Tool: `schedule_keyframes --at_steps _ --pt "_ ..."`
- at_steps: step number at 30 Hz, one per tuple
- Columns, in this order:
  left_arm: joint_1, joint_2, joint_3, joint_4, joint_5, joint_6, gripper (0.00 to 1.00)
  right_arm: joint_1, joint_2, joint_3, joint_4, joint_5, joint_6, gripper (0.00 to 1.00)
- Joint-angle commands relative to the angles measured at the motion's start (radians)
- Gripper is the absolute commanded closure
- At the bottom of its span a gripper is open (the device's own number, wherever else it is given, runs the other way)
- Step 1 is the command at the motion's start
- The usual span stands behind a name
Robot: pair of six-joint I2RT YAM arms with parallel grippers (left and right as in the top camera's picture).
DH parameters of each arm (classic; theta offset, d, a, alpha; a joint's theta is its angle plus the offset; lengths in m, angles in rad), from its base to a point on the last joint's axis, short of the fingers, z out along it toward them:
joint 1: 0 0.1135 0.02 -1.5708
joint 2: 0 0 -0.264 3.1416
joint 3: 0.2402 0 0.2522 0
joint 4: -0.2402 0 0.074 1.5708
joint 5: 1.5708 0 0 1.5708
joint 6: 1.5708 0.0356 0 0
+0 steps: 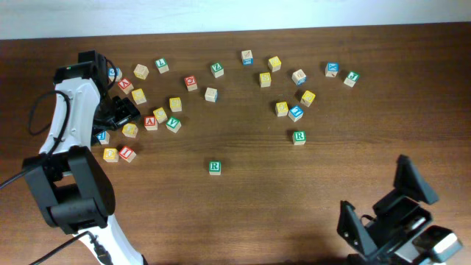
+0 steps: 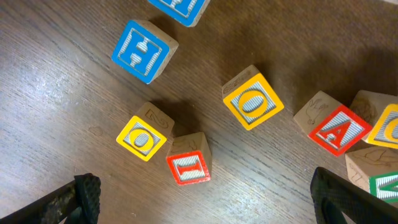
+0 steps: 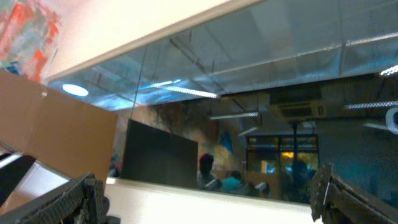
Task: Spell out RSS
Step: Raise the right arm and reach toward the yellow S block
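Two cubes show an R: one (image 1: 299, 137) right of centre and one (image 1: 214, 168) at mid-table. Several yellow-faced cubes lie scattered; in the overhead view their letters are too small to read. My left gripper (image 1: 124, 110) hangs open over the left cluster. In the left wrist view nothing lies between its open jaws (image 2: 208, 208), and two yellow cubes (image 2: 141, 138) (image 2: 253, 101) showing a round letter lie ahead of them. My right gripper (image 1: 379, 202) is open and raised at the bottom right, far from all cubes. Its wrist view shows only the room past the open right gripper (image 3: 208, 208).
Near the left gripper lie a blue H cube (image 2: 142, 51), a red I cube (image 2: 188, 167) and a red A cube (image 2: 334, 130). Another group of cubes (image 1: 296, 112) sits at the upper right. The table's back edge (image 1: 235, 31) meets a white wall.
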Motion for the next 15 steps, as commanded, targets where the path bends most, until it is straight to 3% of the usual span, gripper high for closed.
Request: schedule_keyframes --at_steps 1,5,15 --pt "0.0 0.01 -0.009 0.0 -0.011 -0.016 0.01 -0.007 0.075 0.147 -0.127 0.023 -0.05 0.02" --pt "0.0 0.01 -0.009 -0.001 -0.011 -0.016 0.01 -0.007 0.204 0.295 -0.276 -0.009 -0.084 0.02" --pt "0.0 0.01 -0.009 0.0 -0.011 -0.016 0.01 -0.007 0.614 0.619 -0.601 -0.301 -0.116 0.02"
